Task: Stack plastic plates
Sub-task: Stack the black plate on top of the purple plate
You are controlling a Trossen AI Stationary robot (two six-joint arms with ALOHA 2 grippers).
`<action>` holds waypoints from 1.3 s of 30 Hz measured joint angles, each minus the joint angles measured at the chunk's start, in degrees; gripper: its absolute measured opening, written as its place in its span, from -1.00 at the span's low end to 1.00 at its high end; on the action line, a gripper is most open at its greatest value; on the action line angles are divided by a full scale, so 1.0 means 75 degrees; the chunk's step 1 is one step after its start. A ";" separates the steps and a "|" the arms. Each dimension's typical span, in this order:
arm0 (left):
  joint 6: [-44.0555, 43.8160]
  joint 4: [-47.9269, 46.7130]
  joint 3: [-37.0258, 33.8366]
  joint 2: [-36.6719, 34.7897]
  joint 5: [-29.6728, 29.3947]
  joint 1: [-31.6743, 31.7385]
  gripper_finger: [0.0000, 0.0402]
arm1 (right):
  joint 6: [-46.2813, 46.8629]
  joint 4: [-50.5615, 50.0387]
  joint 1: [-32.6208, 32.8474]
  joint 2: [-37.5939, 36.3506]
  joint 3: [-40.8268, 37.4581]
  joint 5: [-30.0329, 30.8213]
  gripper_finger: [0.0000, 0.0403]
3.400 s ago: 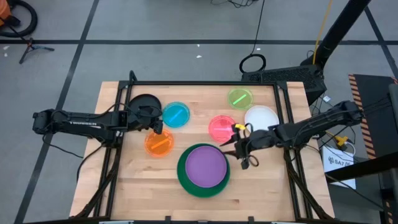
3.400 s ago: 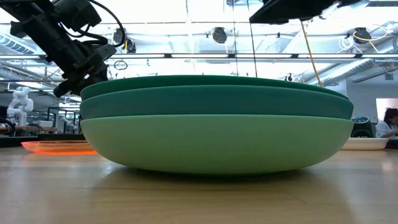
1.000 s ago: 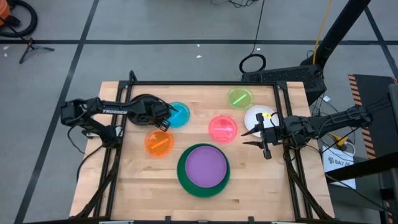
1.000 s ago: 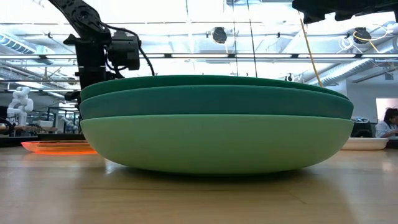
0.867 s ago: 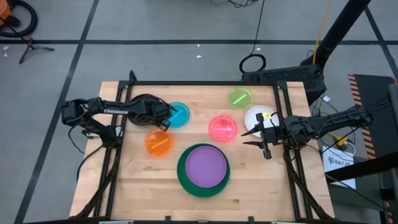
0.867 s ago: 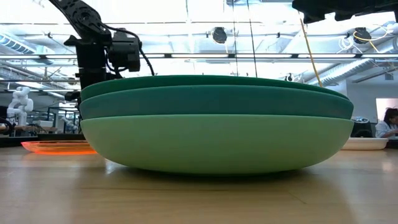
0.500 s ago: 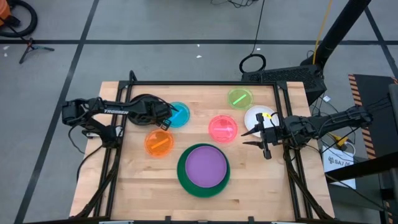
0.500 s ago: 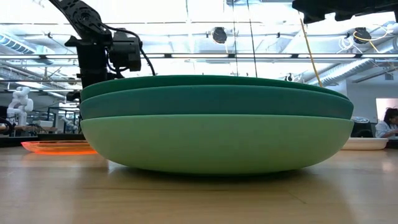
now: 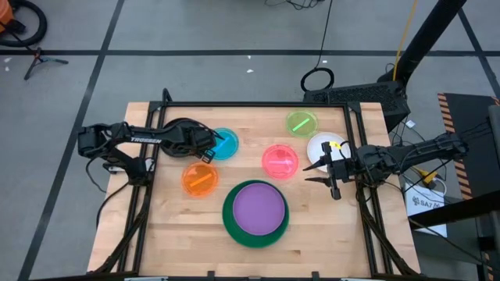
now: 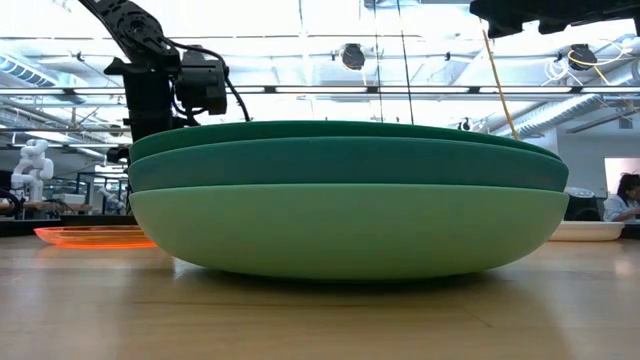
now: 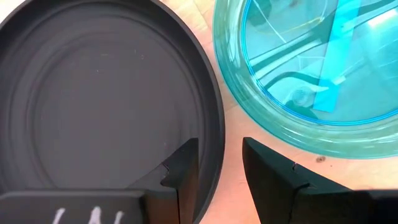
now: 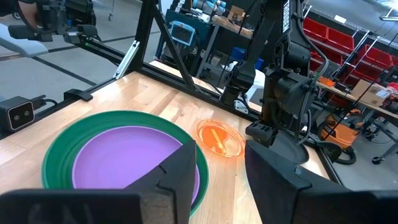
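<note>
The black plate (image 9: 176, 129) lies flat at the table's far left, with the translucent blue plate (image 9: 223, 144) beside it. My left gripper (image 9: 208, 149) is open and low over the black plate's right rim (image 11: 214, 143); one finger stands inside the rim and one outside. The purple plate (image 9: 257, 211) sits on the dark green plate (image 9: 228, 222), which tops a stack with teal (image 10: 340, 165) and mint (image 10: 340, 225) below. Orange (image 9: 199, 179), pink (image 9: 279, 161), lime (image 9: 301, 123) and white (image 9: 328, 147) plates lie singly. My right gripper (image 9: 311, 173) hangs open near the white plate, holding nothing. My left gripper (image 11: 221, 171) comes down from above astride the black plate's rim, on the side next to the blue plate (image 11: 298, 68). One finger (image 11: 183, 171) is over the plate's inside, the other (image 11: 267, 171) over the bare wood outside. Whether either touches the rim, I cannot tell.
A black frame (image 9: 258, 104) runs along the table's far edge and both sides. Bare wood (image 9: 180, 234) shows at the near left and near right of the stack. The blue plate lies a narrow gap from the black one.
</note>
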 joint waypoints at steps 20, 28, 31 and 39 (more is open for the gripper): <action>-0.0080 -0.0037 0.0000 0.0000 0.0000 0.0000 -0.34 | 0.0000 0.0000 0.0000 0.0000 0.0001 0.0000 -0.36; -0.0106 -0.0041 0.0000 0.0000 0.0000 0.0000 -0.34 | 0.0000 0.0000 0.0002 0.0000 0.0001 0.0000 -0.36; -0.0127 -0.0036 -0.0007 0.0000 0.0000 0.0000 -0.34 | 0.0000 -0.0003 0.0001 0.0000 0.0001 -0.0002 -0.36; -0.0342 -0.0036 -0.0299 0.0000 0.0000 0.0000 -0.34 | 0.0000 -0.0006 0.0002 -0.0001 0.0001 0.0000 -0.36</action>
